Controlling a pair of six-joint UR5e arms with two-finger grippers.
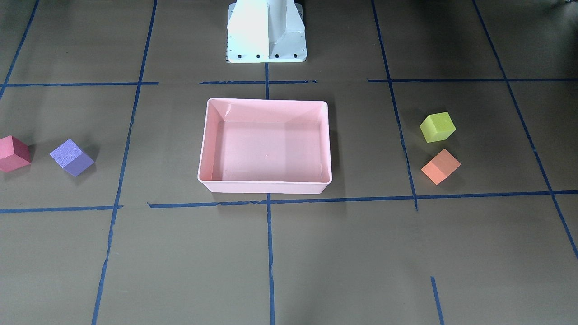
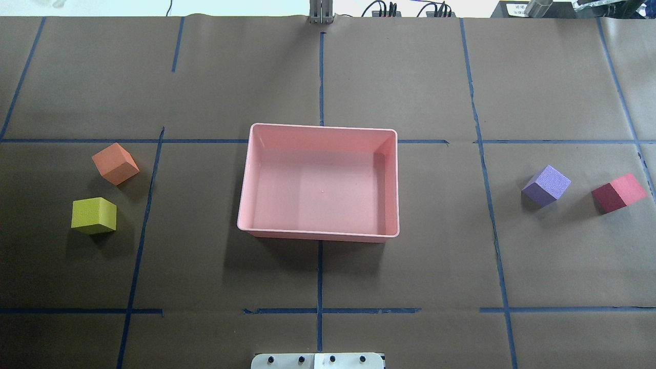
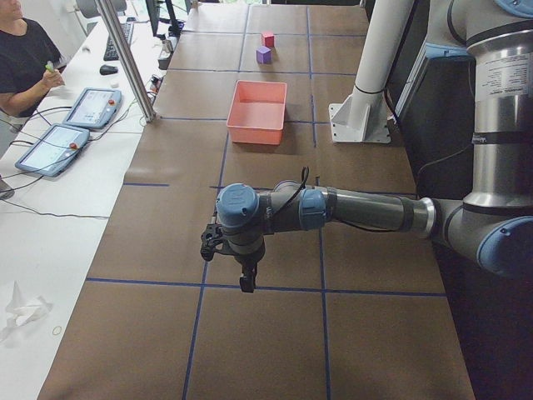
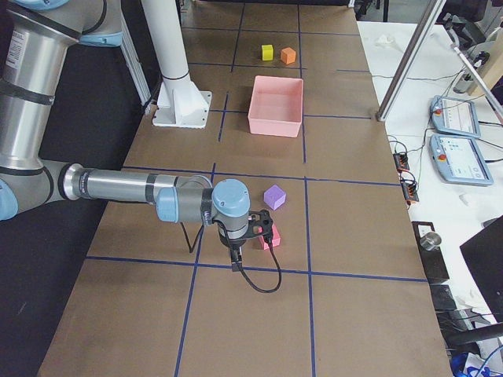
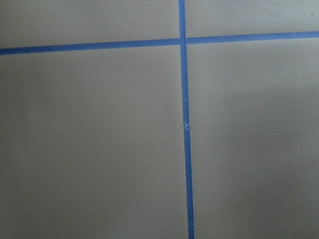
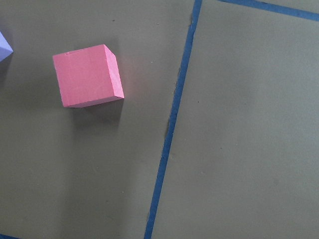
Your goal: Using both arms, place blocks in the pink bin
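The pink bin (image 2: 318, 234) sits empty at the table's middle. On the robot's left side lie the orange block (image 2: 115, 163) and the yellow-green block (image 2: 94, 215). The purple block (image 2: 546, 185) and the red-pink block (image 2: 618, 192) lie on its right side. My left gripper (image 3: 246, 282) hangs over bare table far from the bin, seen only from the side, so I cannot tell its state. My right gripper (image 4: 234, 259) hovers just beside the red-pink block (image 4: 271, 236), its state also unclear. The right wrist view has the red-pink block (image 6: 87, 75) at upper left.
The white pedestal base (image 1: 266, 31) stands behind the bin. Blue tape lines (image 5: 185, 124) grid the brown table. A person (image 3: 25, 58) sits at a side desk with tablets (image 3: 54, 148). A metal post (image 3: 125, 58) rises at the table's far edge.
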